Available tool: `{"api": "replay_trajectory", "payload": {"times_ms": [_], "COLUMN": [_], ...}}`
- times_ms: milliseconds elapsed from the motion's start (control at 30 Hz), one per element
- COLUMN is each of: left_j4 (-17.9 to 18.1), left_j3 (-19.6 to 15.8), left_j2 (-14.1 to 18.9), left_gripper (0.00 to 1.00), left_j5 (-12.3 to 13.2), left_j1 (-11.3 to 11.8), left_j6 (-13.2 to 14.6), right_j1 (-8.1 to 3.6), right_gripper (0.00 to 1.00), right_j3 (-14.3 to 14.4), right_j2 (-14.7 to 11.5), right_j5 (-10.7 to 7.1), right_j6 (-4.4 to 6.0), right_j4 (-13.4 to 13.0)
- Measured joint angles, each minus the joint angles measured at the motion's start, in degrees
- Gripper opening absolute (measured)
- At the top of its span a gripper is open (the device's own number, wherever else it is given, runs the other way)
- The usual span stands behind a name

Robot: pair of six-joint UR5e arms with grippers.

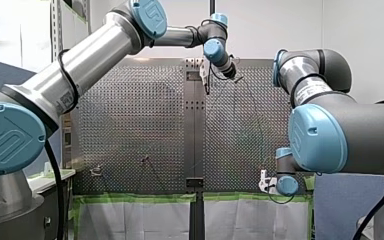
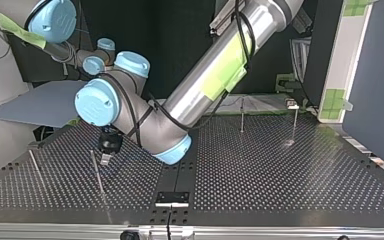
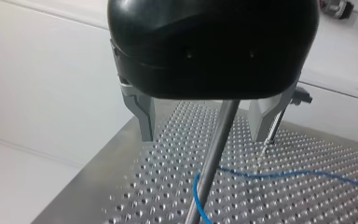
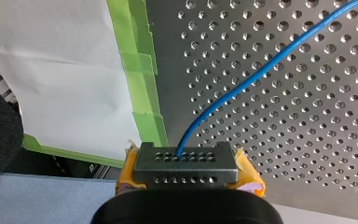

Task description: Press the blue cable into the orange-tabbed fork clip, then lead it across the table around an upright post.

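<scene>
My left gripper [image 3: 204, 136], spread wide, straddles the thin upright steel post [image 3: 213, 163]. Far from it, my right gripper [image 4: 186, 164] pinches the thin blue cable [image 4: 242, 84], likely for tension.

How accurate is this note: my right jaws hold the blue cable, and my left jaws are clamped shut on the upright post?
One error: the left wrist view shows my left jaws open, the upright post standing between them, touching neither. My right jaws do hold the blue cable.
</scene>
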Motion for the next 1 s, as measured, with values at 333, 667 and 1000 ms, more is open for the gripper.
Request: {"api": "replay_trajectory", "payload": {"times_ms": [333,667,1000], "left_j4": [-2.8,-3.7,-3.7], "left_j3": [-1.0,-1.0,-0.8], "left_j2": [0.1,0.1,0.1], "left_gripper": [0.98,0.98,0.98], "left_j5": [1.2,1.3,1.1], "left_j1": [-0.9,-1.3,-1.8], "left_j6": [2.7,4.1,3.9], "right_j1": [0.0,0.0,0.0], "right_gripper": [0.0,0.0,0.0], "right_j3": [0.0,0.0,0.0], "right_j2": [0.0,0.0,0.0], "right_j5": [0.0,0.0,0.0], "right_j6": [0.0,0.0,0.0], "right_j4": [0.2,0.5,0.7]}}
